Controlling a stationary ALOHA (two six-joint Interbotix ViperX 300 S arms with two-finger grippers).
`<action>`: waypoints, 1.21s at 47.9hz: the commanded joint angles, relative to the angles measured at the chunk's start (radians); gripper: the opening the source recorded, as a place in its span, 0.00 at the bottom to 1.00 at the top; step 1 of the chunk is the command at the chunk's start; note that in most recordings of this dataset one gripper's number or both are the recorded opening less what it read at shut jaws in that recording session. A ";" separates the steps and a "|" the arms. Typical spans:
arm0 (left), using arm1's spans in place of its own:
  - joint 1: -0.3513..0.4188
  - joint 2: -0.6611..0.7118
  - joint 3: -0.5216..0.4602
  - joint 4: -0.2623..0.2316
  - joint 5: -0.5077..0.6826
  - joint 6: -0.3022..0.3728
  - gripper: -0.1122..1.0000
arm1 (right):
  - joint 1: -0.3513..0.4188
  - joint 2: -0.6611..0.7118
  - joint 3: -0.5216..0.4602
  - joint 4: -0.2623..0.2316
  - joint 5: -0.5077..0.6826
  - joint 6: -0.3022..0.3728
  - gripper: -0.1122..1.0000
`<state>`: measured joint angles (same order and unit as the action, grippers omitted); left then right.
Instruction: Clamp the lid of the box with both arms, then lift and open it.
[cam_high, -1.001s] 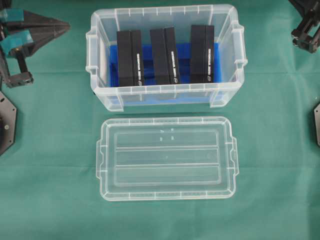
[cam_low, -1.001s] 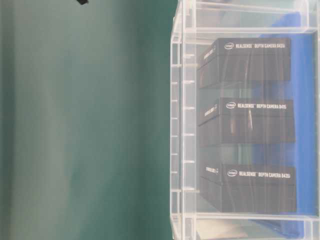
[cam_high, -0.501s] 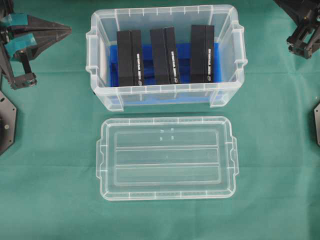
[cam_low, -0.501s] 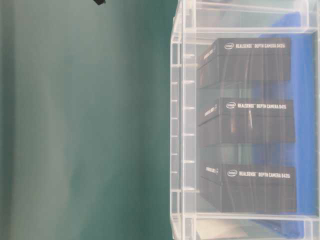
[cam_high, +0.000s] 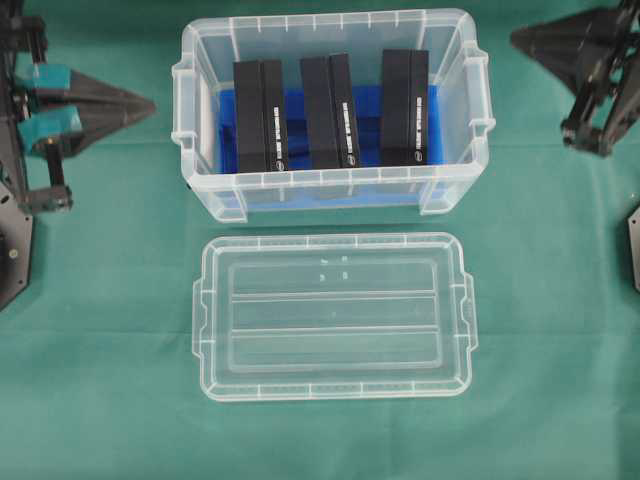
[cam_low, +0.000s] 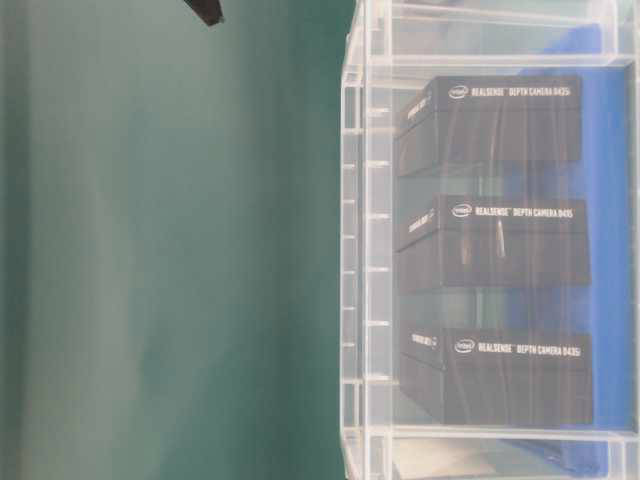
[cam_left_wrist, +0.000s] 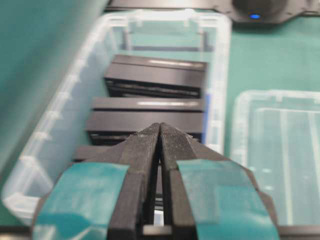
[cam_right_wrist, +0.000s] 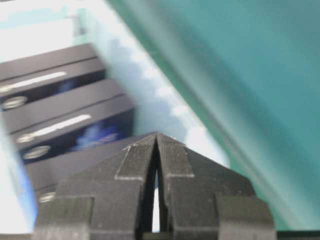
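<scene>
The lid (cam_high: 334, 316) lies flat on the green cloth (cam_high: 100, 400), just in front of the box (cam_high: 330, 110), apart from it. The box holds three upright black packs (cam_high: 330, 112). Left of the box, the left gripper (cam_high: 150, 103) has jaws pressed together; right of it, the right gripper (cam_high: 516, 38) likewise, holding nothing.

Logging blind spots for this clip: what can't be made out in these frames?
- Lid: absent from the table-level view; cut by the right edge in the left wrist view.
- Box floor: hidden under the blue liner and black packs.
- Right gripper: its wrist view is blurred; the box behind is smeared.
- Left gripper: arm cut by the overhead left edge.
</scene>
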<state>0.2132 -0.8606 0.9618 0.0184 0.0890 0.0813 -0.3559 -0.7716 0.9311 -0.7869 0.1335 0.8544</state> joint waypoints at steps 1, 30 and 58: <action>-0.034 0.011 -0.015 -0.002 -0.005 -0.014 0.11 | 0.040 0.000 -0.008 0.009 -0.008 0.003 0.10; -0.081 0.051 -0.020 -0.002 -0.002 -0.020 0.11 | 0.169 0.028 -0.009 0.026 -0.006 0.003 0.10; -0.091 0.048 -0.018 -0.002 0.011 -0.020 0.11 | 0.186 0.029 -0.009 0.026 -0.006 0.003 0.10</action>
<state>0.1243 -0.8145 0.9618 0.0184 0.1043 0.0614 -0.1749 -0.7424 0.9342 -0.7624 0.1319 0.8560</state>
